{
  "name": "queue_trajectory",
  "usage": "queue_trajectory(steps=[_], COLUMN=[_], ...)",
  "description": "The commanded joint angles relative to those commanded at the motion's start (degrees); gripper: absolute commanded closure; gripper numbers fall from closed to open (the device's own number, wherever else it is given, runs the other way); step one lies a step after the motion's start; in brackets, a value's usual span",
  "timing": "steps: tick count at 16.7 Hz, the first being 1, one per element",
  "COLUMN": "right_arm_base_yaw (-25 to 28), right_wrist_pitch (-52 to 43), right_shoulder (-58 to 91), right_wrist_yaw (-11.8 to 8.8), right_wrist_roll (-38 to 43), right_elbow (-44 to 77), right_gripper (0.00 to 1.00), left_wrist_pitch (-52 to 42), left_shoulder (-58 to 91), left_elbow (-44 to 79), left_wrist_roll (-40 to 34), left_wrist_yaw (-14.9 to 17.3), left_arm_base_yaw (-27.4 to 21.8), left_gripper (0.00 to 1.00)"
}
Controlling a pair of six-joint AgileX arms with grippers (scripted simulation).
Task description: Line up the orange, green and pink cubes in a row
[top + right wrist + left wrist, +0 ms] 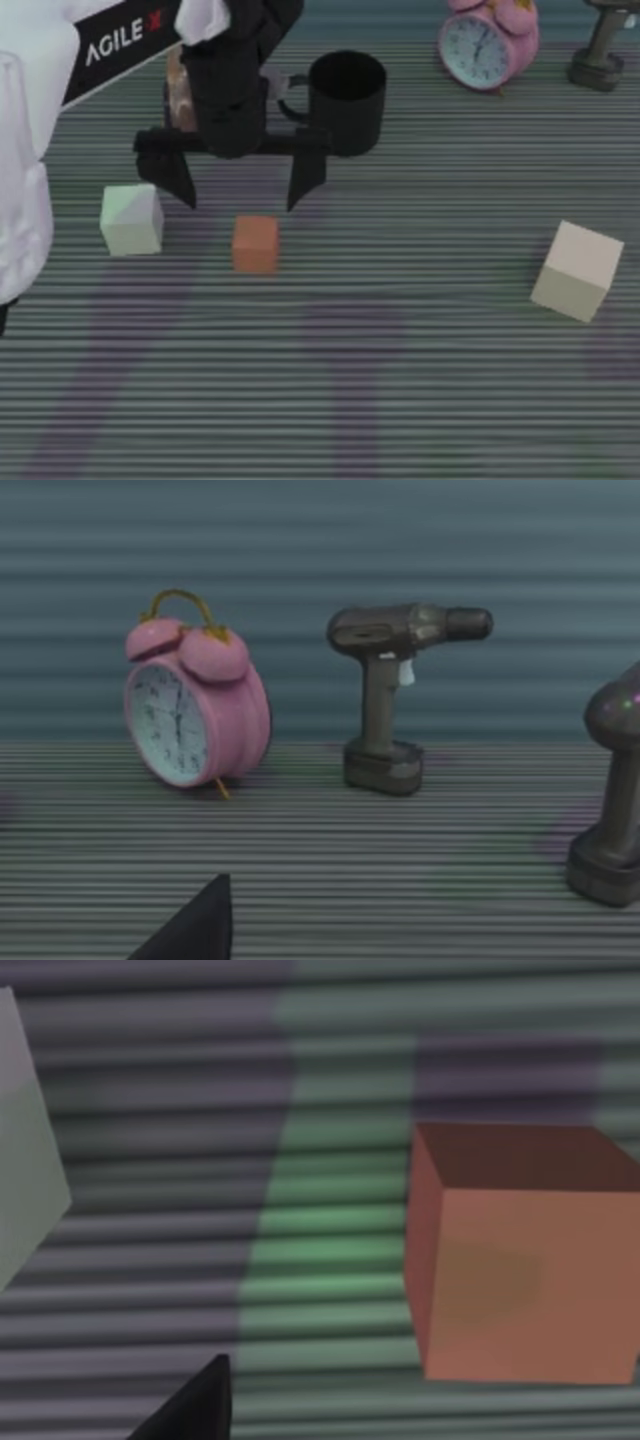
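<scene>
Hovering over the striped table (400, 400), your left gripper (243, 185) stood with fingers spread wide, empty, just behind the small matte orange cube (256, 243). The pale mint-green cube (131, 219) sat just to its left; the large pinkish-cream cube (578, 270) lay well apart at right. Behind stood a black mug (347, 102), a round pink alarm clock (487, 45) and a dark drill (392, 690). Your right gripper's state could not be told.
</scene>
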Motion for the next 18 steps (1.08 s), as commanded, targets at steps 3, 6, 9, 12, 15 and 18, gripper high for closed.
queue_trajectory(steps=[3, 6, 9, 12, 15, 18], right_arm_base_yaw=[0.0, 0.0, 0.0, 0.0, 0.0, 0.0], right_wrist_pitch=[0.0, 0.0, 0.0, 0.0, 0.0, 0.0], right_shoulder=[0.0, 0.0, 0.0, 0.0, 0.0, 0.0], right_wrist_yaw=[0.0, 0.0, 0.0, 0.0, 0.0, 0.0], right_wrist_roll=[0.0, 0.0, 0.0, 0.0, 0.0, 0.0], right_elbow=[0.0, 0.0, 0.0, 0.0, 0.0, 0.0], right_gripper=[0.00, 0.00, 0.00, 0.00, 0.00, 0.00], left_wrist_pitch=[0.3, 4.3, 11.7, 16.8, 17.3, 17.3], left_shoulder=[-0.1, 1.0, 2.9, 4.5, 4.7, 4.7], left_elbow=[-0.3, -3.4, -8.3, -12.1, -12.6, -12.6], left_wrist_roll=[0.1, 0.2, 0.2, 0.1, 0.1, 0.1], left_wrist_yaw=[0.0, 0.0, 0.0, 0.1, 0.1, 0.1], left_arm_base_yaw=[0.3, 0.2, 0.2, 0.1, 0.1, 0.1], left_gripper=[0.00, 0.00, 0.00, 0.00, 0.00, 0.15])
